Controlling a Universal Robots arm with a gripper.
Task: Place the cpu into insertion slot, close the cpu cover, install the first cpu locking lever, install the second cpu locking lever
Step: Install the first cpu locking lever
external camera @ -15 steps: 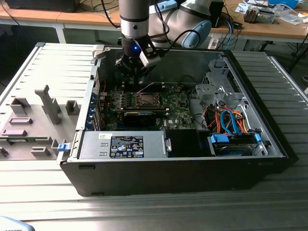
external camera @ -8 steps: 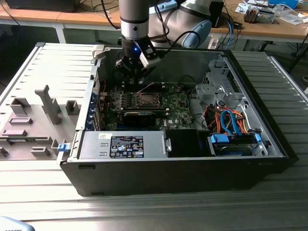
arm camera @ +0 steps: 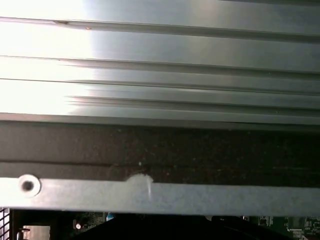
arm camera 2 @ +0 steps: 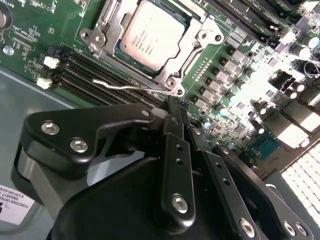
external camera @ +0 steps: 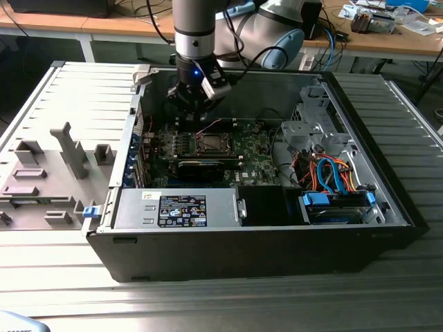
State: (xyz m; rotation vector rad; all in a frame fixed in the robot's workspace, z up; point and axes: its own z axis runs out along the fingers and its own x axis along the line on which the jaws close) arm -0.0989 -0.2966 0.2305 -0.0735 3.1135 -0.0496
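While hanging low inside the open computer case (external camera: pixel 277 242), reaching down from the arm over the green circuit board (external camera: pixel 252 155) in the exterior view, with the gripper (external camera: pixel 196 104) hovering just behind the insertion slot (external camera: pixel 210 143) and apart from it. Seeing from there little of the fingers, dark against the dark case wall.

Turning to the second wrist view, finding the gripper (arm camera 2: pixel 170 102) with its black fingers (arm camera 2: pixel 172 150) drawn together, the tips nearly meeting. Lying just beyond those tips, the cpu (arm camera 2: pixel 152 37), sitting flat in its socket with its grey-beige face upward. Framing it closely, the cpu cover (arm camera 2: pixel 202 35), lying down flat around the chip, its square window leaving the chip's face bare. Running between fingertips and socket, a thin silvery locking lever (arm camera 2: pixel 117 85), standing clear of the board above the long black memory slots (arm camera 2: pixel 85 70), its end coming close beside the tips; being unable to tell whether pinching that wire or merely resting next to it.

Looking through the first wrist view, getting a ribbed grey metal surface (arm camera: pixel 160 75), a dark band (arm camera: pixel 160 145) under it and a pale metal strip (arm camera: pixel 200 197) with a screw hole (arm camera: pixel 27 185).

Showing, farther from the gripper toward the exterior view's right, orange and blue cables (external camera: pixel 332 173), and, nearer the camera than the gripper, a grey power supply box (external camera: pixel 180 207).
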